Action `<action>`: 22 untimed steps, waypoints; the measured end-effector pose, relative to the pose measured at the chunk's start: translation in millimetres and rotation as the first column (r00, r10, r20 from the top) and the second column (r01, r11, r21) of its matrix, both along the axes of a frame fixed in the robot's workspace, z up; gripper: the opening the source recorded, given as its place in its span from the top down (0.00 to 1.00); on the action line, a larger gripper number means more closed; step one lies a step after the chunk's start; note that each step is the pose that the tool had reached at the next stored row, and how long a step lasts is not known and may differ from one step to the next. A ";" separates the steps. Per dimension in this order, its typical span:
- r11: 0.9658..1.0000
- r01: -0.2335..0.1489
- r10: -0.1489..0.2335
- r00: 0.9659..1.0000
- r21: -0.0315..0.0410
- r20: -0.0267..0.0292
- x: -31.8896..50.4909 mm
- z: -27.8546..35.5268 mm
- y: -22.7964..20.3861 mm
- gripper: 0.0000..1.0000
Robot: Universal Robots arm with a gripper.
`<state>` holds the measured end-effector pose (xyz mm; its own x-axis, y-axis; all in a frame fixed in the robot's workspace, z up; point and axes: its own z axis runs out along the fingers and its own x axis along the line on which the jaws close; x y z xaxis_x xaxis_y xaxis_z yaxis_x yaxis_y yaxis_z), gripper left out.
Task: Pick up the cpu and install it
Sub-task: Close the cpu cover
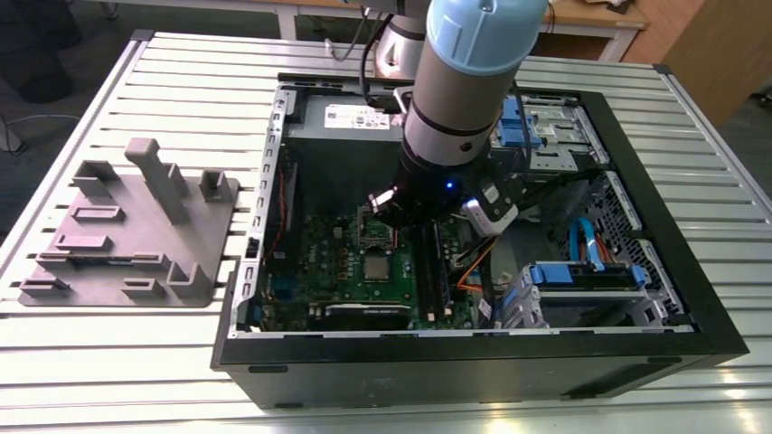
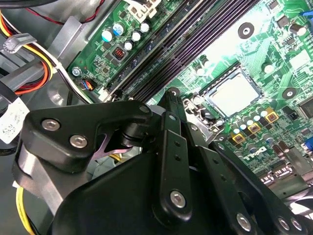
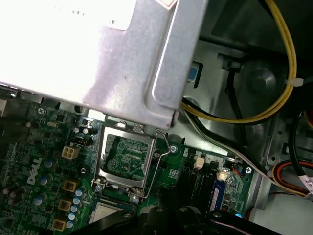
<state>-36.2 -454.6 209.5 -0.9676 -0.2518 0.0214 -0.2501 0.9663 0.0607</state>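
cpu (image 2: 234, 93) in socket (image 2: 218, 107), motherboard (image 1: 325, 262) in case (image 1: 483, 366)

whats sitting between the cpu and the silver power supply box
The open metal socket frame stands between the cpu and the power supply box, over the green motherboard; the first wrist view shows it.

Strong glare on PSU box (image 3: 73, 49), dim elsewhere

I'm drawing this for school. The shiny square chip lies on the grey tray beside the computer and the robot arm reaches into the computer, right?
Not quite. The cpu lies on the green motherboard inside the computer, not on the grey tray, as the second wrist view shows. The arm does reach into the computer.
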 end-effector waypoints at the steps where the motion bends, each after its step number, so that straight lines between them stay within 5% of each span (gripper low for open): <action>1: 1.000 0.000 0.000 1.000 0.000 0.000 0.0 -0.1 0.1 0.89; 7: 1.000 0.000 0.000 1.000 0.004 0.000 0.2 -1.4 2.3 0.89; 13: 1.000 0.000 0.000 1.000 0.005 0.000 0.4 -3.9 11.9 0.89; 22: 1.000 0.000 0.000 1.000 0.009 0.001 0.5 -7.6 20.8 0.89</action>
<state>-35.7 -433.8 201.9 -0.9675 -0.2522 0.0177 -0.2504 0.9656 0.0695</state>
